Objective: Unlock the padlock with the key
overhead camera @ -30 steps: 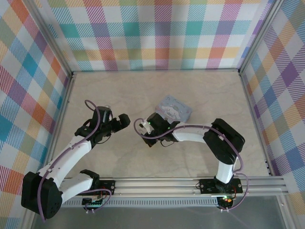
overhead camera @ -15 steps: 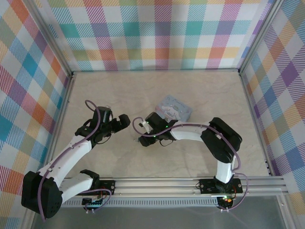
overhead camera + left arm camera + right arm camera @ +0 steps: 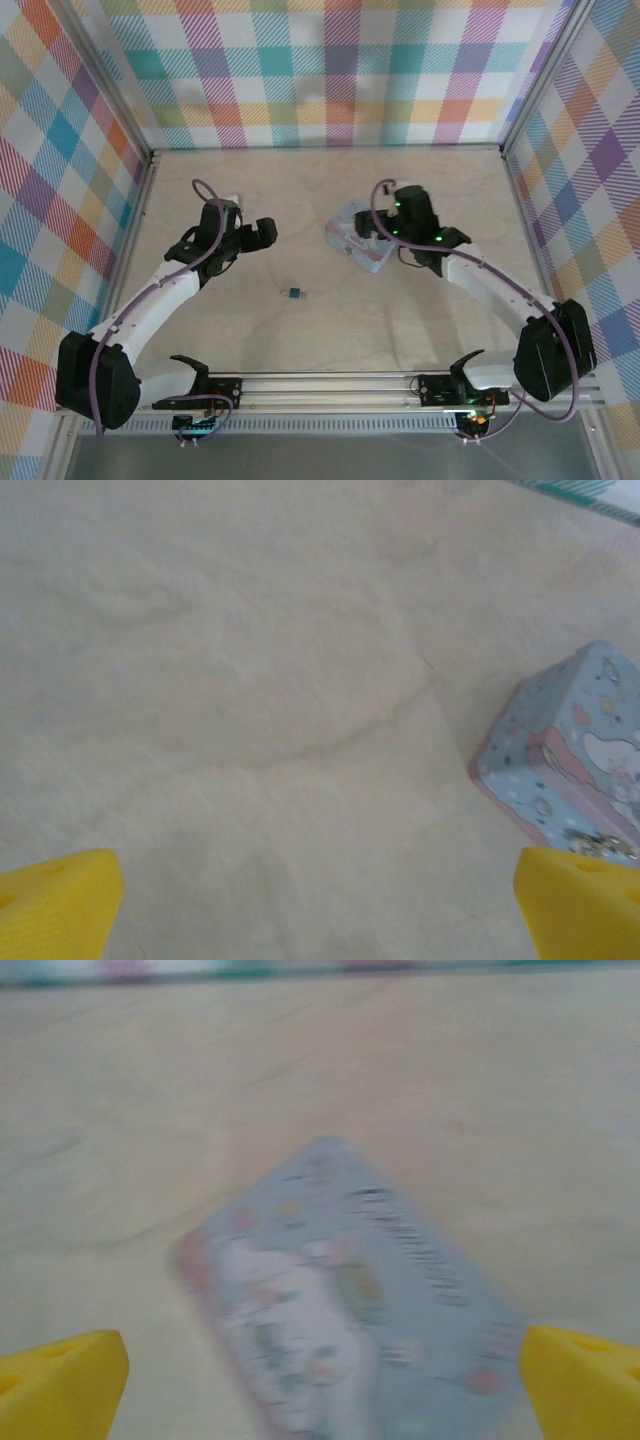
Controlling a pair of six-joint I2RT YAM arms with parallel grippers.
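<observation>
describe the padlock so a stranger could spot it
Start at the pale marbled table inside the plaid walls. Near its middle, left of the pale blue cartoon tin and closer to the near edge, lies the padlock. It is tiny, dark and bluish, far smaller than the tin.

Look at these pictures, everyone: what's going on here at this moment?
Nothing is being held. The small bluish padlock lies on the table between the two arms, apart from both. The left gripper is open over bare table. The right gripper is open above the pale blue tin. The padlock is no longer being handled.
</observation>
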